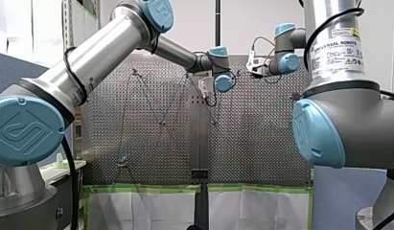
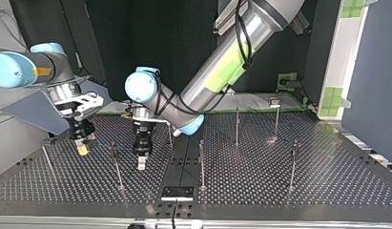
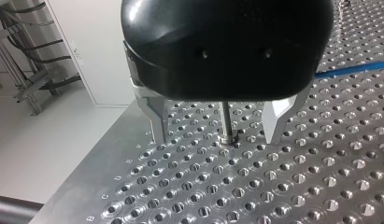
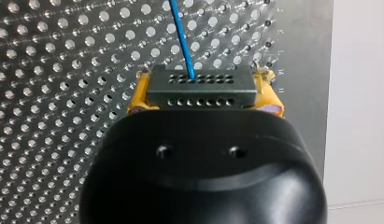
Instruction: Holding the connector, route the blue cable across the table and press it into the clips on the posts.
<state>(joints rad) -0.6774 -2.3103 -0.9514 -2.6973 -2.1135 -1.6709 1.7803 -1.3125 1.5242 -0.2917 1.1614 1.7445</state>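
In the right wrist view my right gripper (image 4: 203, 89) is shut on the grey connector (image 4: 199, 86), yellow pads on both its ends. The blue cable (image 4: 182, 37) runs from the connector out over the perforated table. My left gripper (image 3: 216, 138) is open, its metal fingers (image 3: 158, 126) standing on either side of a thin post (image 3: 225, 122) just above the plate. A stretch of blue cable (image 3: 353, 69) lies beyond it. At the top view's left my right gripper (image 2: 83, 145) hangs low, with my left gripper (image 2: 142, 160) close beside it.
Several slim posts stand on the table (image 2: 279, 191), among them one (image 2: 116, 162) between the grippers, one (image 2: 201, 162) at the middle and one (image 2: 294, 162) to the top view's right. A black plate (image 2: 177, 193) sits at the table's edge.
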